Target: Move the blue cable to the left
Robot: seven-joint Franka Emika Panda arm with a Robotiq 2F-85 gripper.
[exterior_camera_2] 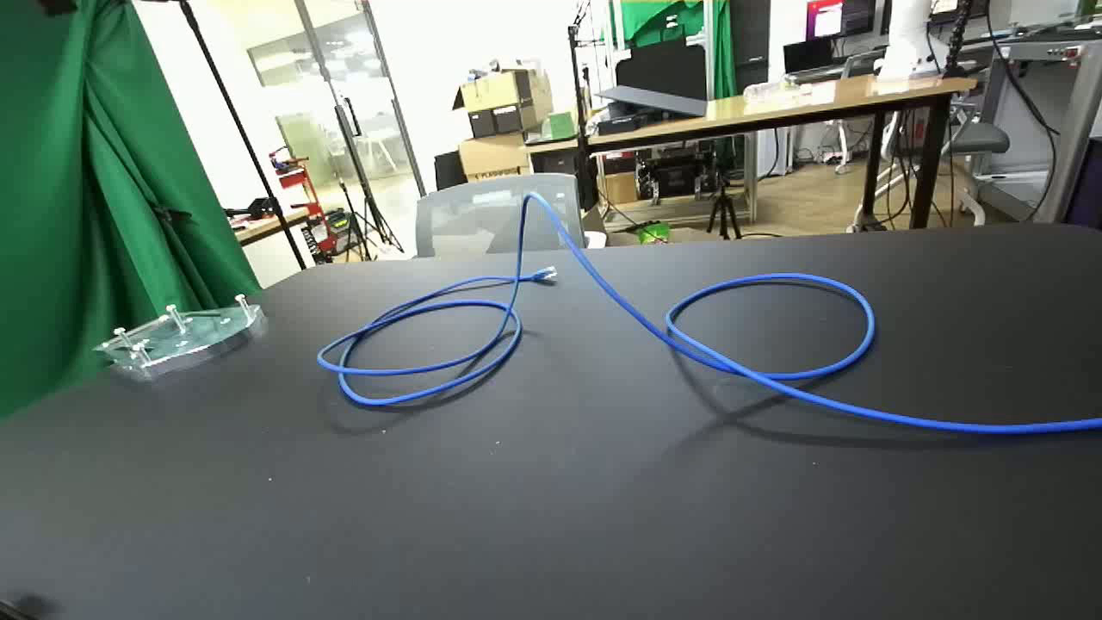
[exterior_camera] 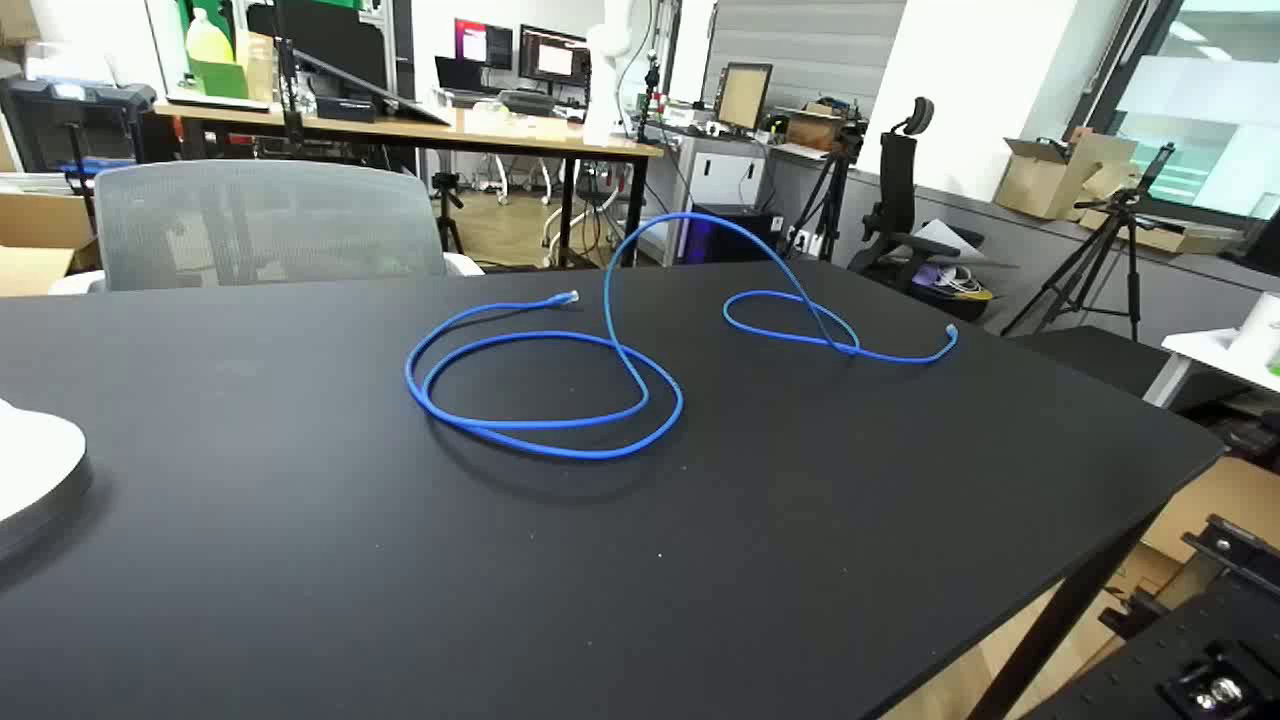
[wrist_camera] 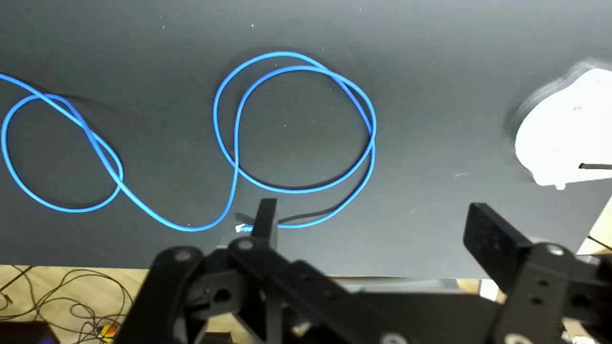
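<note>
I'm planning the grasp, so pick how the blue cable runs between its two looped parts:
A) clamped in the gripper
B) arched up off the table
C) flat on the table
B: in both exterior views the blue cable crests between those parts, its top showing above the far edge of the table.

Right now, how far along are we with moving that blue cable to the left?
Done: nothing I can confirm; the blue cable lies in loose loops on the black table, with one stretch arching above it. In hand: nothing; in the wrist view the end effector is open, its fingers wide apart and gripping nothing. Still to do: probably everything, meaning grasp it, shift it left, release.
</note>
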